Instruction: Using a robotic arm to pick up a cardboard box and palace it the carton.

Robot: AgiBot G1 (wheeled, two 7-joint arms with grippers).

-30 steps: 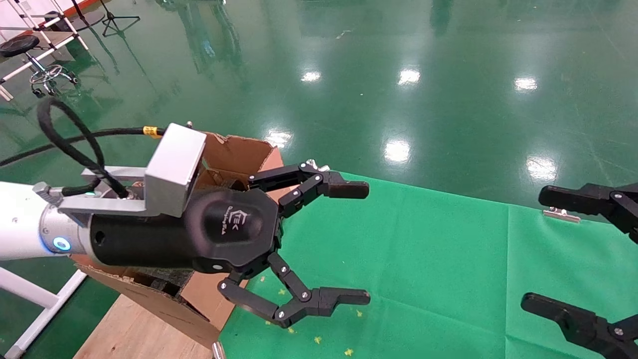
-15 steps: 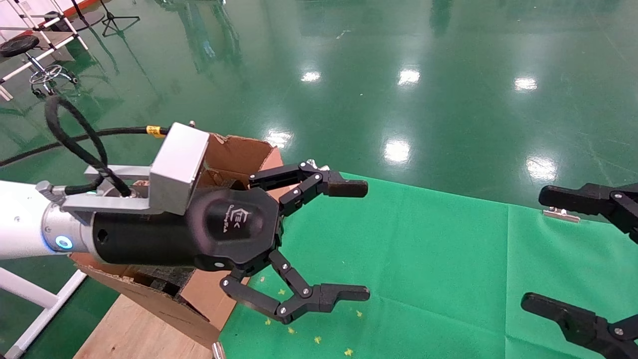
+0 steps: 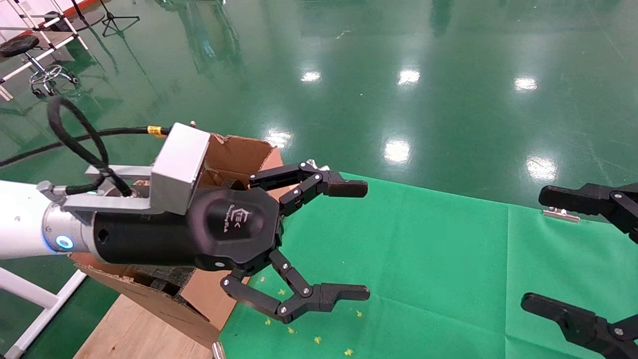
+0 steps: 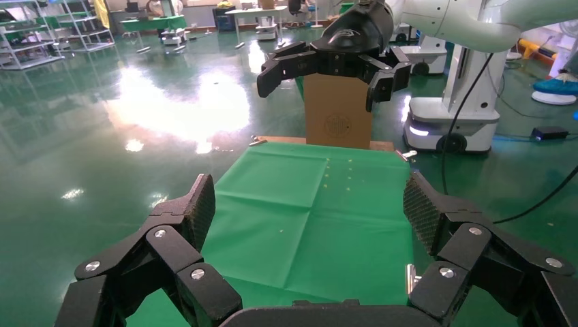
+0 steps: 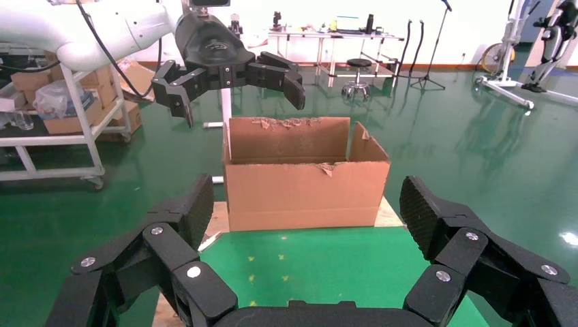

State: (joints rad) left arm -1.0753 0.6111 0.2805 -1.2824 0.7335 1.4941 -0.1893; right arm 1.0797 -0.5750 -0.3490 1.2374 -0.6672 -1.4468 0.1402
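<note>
My left arm (image 3: 20, 224) is white, with a silver block and a black cable. Its gripper (image 3: 366, 241) is open and empty, level above the green cloth (image 3: 423, 249) beside the carton (image 3: 239, 152). The carton is large and brown with torn flaps, and black foam (image 3: 164, 279) shows inside it. In the right wrist view the carton (image 5: 303, 184) stands below the left gripper (image 5: 240, 102). The arm hides most of the carton's inside. No small sealed box shows in the head view. My right gripper (image 3: 532, 247) is open and empty at the right edge.
In the left wrist view an upright brown box with a round stamp (image 4: 337, 112) stands past the cloth's far end, behind the right gripper (image 4: 320, 85); I cannot tell if it is the small sealed box. Bare wooden tabletop (image 3: 134, 329) lies under the carton. A stool (image 3: 25, 45) stands far left.
The left wrist and its cable have shifted very slightly to the right. Both grippers stay open and empty. The right arm has not moved.
</note>
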